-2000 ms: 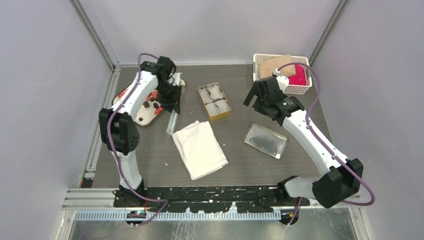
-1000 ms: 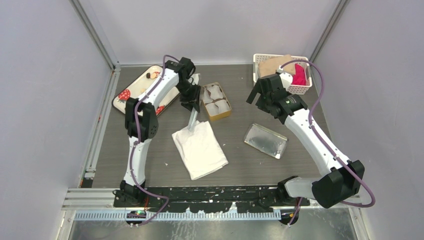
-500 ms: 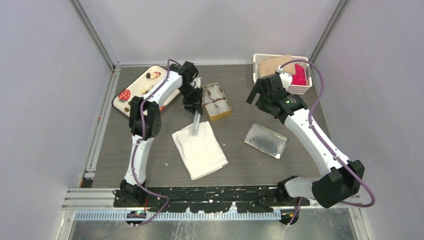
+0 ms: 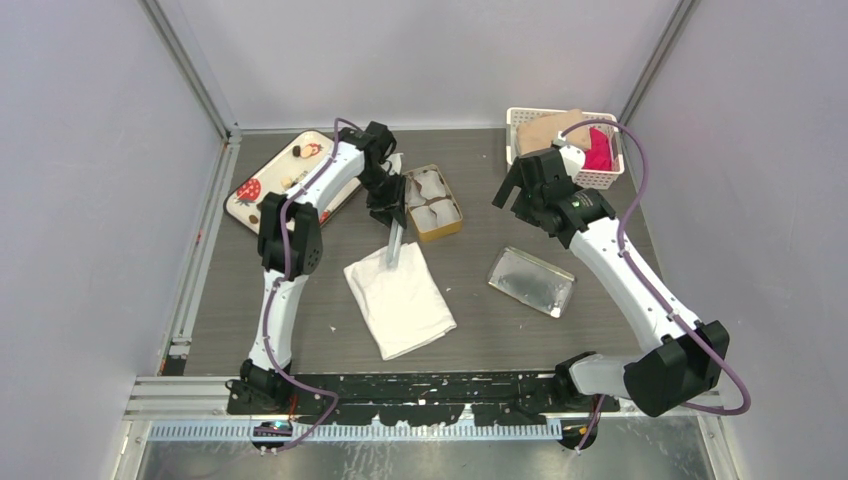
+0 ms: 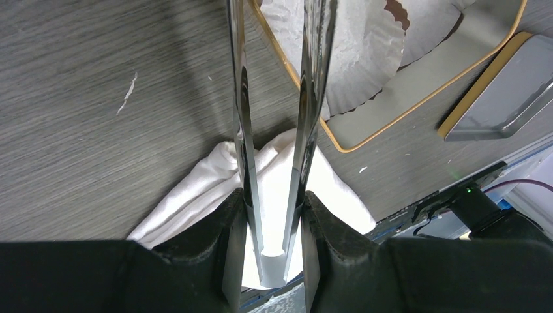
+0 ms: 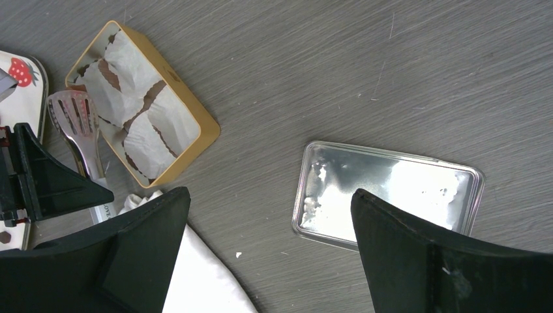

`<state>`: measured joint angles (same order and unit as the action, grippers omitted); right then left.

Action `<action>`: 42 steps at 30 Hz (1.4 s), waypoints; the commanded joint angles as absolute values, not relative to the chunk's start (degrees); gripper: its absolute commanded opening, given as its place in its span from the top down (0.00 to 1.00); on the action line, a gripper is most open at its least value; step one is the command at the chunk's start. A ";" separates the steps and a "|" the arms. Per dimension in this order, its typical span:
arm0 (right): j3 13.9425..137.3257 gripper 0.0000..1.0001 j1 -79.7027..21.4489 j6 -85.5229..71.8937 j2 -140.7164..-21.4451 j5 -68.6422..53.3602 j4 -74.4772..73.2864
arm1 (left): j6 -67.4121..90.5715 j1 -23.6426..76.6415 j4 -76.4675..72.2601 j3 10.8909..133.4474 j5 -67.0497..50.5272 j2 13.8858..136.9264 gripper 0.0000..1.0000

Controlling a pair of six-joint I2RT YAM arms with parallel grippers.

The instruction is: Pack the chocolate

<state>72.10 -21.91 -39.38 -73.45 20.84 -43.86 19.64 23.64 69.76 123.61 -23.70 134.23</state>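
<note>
My left gripper (image 4: 385, 205) (image 5: 272, 215) is shut on metal tongs (image 5: 306, 98), just left of the gold tin (image 4: 447, 225) (image 5: 404, 91) (image 6: 202, 130). The tin holds white paper cups (image 5: 365, 45). The tongs' slotted head (image 6: 73, 111) sits beside the tin's left wall, and I see no chocolate in it. A dark chocolate lump (image 4: 298, 152) lies on the strawberry-print white tray (image 4: 285, 175) at the back left. My right gripper (image 4: 520, 190) (image 6: 270, 195) is open and empty, hovering between the tin and the silver lid (image 4: 531, 281) (image 6: 388, 195).
A folded white cloth (image 4: 400, 297) (image 5: 209, 182) (image 6: 202, 287) lies in front of the tin, under the tongs' handle end. A white basket (image 4: 513, 120) with beige and pink cloth stands at the back right. Walls enclose the table on three sides.
My left arm has swung right from the tray to the tin with the tongs, and has held still for the last half second. The right arm has barely moved.
</note>
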 commanded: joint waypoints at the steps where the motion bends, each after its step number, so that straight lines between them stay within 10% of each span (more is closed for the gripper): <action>1: 72.18 0.01 -21.70 -39.64 -70.93 21.45 -43.06 | 20.74 23.91 69.08 125.17 -25.84 132.69 0.82; 42: 72.62 0.01 -21.34 -39.28 -72.68 20.49 -41.84 | 20.65 23.91 71.47 128.61 -25.06 134.02 0.66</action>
<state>72.10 -21.69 -39.38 -72.88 20.51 -43.90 20.62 23.64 70.24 126.13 -24.03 134.26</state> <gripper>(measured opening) 0.988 0.342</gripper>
